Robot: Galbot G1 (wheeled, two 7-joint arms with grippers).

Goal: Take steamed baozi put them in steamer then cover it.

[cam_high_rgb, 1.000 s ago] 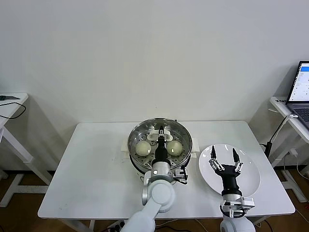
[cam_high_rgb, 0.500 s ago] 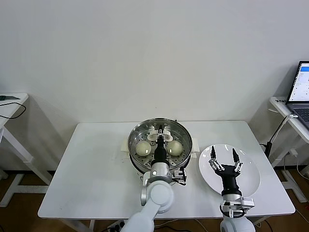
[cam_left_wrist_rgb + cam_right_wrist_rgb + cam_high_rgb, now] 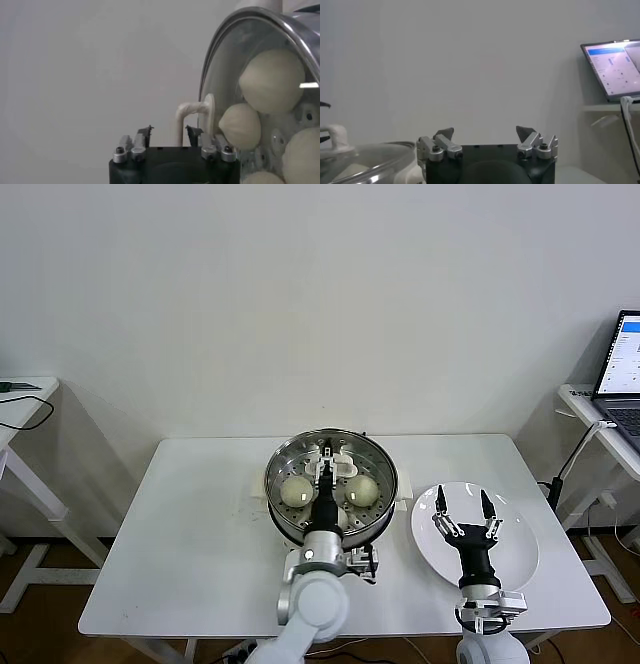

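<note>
Now that the left gripper [image 3: 327, 467] has spread its fingers over the steamer [image 3: 283, 452], it holds nothing; the lid [image 3: 296, 490] it let go lies over the baozi; the right gripper [image 3: 464, 510] hovers wide open and empty over the bare plate [image 3: 522, 536]; covering seems done.

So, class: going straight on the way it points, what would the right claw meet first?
Probably nothing near: beyond the white plate under the right claw, only the far wall shows; depth is unclear.
</note>
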